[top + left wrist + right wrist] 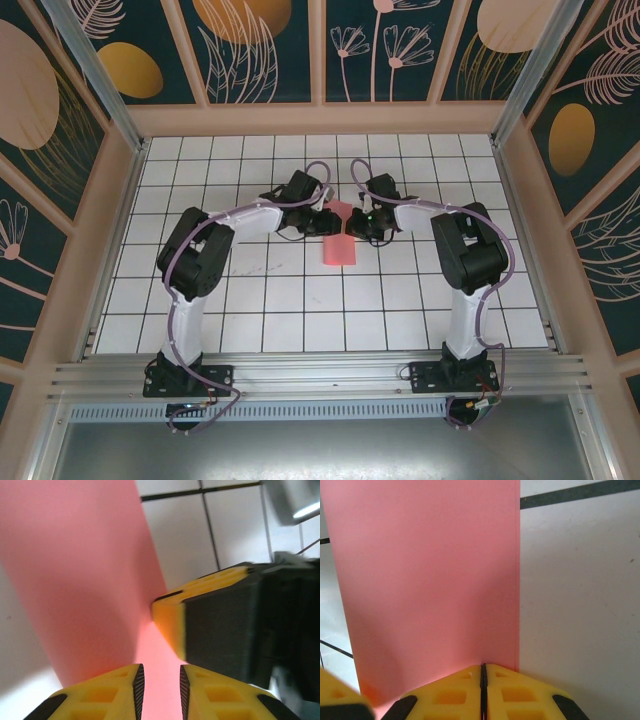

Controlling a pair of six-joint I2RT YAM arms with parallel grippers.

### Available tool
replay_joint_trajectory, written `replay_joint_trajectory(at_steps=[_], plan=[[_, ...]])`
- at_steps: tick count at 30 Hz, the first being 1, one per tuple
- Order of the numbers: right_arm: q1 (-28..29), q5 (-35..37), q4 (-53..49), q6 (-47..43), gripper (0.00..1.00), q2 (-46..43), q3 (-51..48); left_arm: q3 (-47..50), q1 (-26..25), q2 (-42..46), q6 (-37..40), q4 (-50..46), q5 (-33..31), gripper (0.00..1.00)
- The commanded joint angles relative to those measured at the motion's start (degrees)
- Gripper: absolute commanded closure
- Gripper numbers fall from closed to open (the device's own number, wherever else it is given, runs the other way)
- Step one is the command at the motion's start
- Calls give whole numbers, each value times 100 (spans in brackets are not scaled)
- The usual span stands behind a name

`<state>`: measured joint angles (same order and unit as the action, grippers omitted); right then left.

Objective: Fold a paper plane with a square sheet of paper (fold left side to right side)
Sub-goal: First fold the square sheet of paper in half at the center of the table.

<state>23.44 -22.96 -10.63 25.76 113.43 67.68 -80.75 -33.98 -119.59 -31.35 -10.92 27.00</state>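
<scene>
Right wrist view, right fingers (510, 692) pinching paper (430, 580), its top cut off.

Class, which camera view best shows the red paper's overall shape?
Top external: the whole red paper sheet sits in frame as a narrow strip. The left wrist and right wrist views give close-ups of it, cropped at the picture edges.

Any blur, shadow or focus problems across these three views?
Top external: sharp and evenly lit, with the paper small in frame. Left wrist: soft overall, with the right gripper blurred towards its black body and a broad shadow lying across the paper. Right wrist: the paper is fairly crisp with soft shadows across its lower part, and the yellow fingers are slightly soft.
</scene>
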Motion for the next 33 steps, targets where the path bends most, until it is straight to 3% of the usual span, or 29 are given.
replay_joint_trajectory(at_steps=[1,6,16,23,27,33], plan=[[60,222,-378,-123,90,204,44,56,-1,-146,62,-67,-137,71],[55,217,-449,-140,90,241,79,193,2,-275,146,-248,-567,71],[47,301,-582,-203,90,251,83,559,82,-77,243,-273,-793,71],[55,248,-547,-203,90,248,99,818,278,733,204,187,-426,73],[55,239,-542,-203,90,241,105,836,235,634,81,633,123,74],[57,195,-527,-220,90,260,105,627,131,284,-10,815,303,74]])
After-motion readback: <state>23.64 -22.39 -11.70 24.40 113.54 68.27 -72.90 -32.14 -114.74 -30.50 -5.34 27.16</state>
